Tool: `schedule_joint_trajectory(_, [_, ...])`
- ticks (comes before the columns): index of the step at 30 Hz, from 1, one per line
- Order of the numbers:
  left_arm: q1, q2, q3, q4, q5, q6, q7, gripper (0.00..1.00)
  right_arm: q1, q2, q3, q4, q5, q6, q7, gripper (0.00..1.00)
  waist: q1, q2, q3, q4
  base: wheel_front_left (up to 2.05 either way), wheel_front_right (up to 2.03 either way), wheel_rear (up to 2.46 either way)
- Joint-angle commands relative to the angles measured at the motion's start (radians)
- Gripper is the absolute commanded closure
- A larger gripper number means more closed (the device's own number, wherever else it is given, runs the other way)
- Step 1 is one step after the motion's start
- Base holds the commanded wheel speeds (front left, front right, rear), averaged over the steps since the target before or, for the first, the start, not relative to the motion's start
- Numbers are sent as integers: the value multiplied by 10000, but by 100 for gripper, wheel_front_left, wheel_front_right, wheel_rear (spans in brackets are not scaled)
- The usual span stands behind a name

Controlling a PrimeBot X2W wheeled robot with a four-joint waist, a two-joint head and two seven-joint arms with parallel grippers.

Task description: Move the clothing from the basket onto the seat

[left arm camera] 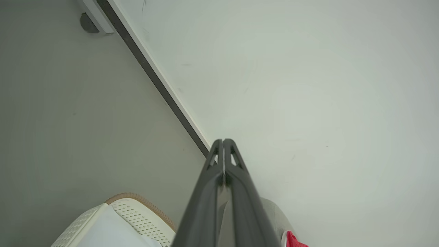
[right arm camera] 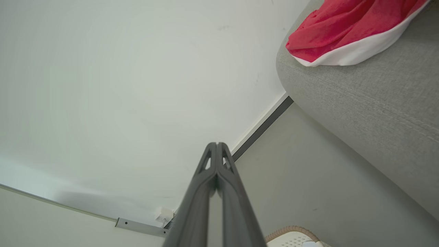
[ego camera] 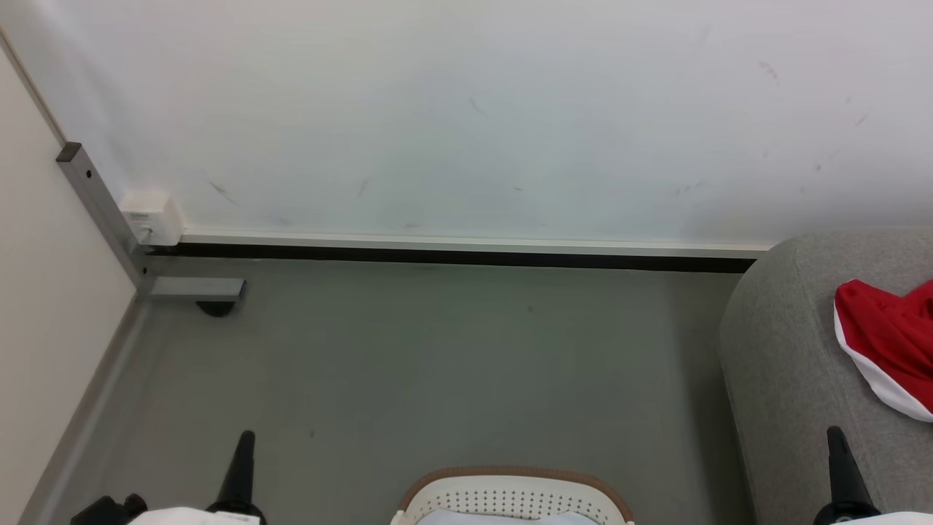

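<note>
The red clothing [ego camera: 891,337] with white trim lies on the grey seat [ego camera: 787,364] at the right edge of the head view; the right wrist view has the clothing [right arm camera: 346,31] on the seat [right arm camera: 370,99] too. The cream basket [ego camera: 510,496] with a brown rim stands on the floor at the bottom centre, a pale cloth [ego camera: 503,519] inside it. My left gripper [ego camera: 246,436] is shut and empty, left of the basket. My right gripper [ego camera: 833,432] is shut and empty, in front of the seat's near part. Both point up toward the wall.
A white wall [ego camera: 466,117] with a dark baseboard [ego camera: 452,257] faces me. A grey metal bracket [ego camera: 109,219] and a white socket box [ego camera: 151,217] sit in the left corner. Grey floor [ego camera: 437,364] lies between the wall and the basket.
</note>
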Motion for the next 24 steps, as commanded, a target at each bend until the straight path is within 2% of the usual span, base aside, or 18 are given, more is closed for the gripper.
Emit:
schedule_joint_trajectory(1, [-199, 12, 81, -112, -295, -75, 57, 100, -188, -121, -31, -133, 230, -12, 59, 100, -1, -1, 2, -1, 0, 0, 0])
schedule_joint_trajectory(24, [-399, -70, 442, -166, -2406, -314, 621, 100, -485, -139, -95, -214, 2508, -16, 632, 100, -1, -1, 94, -35, 0, 0, 0])
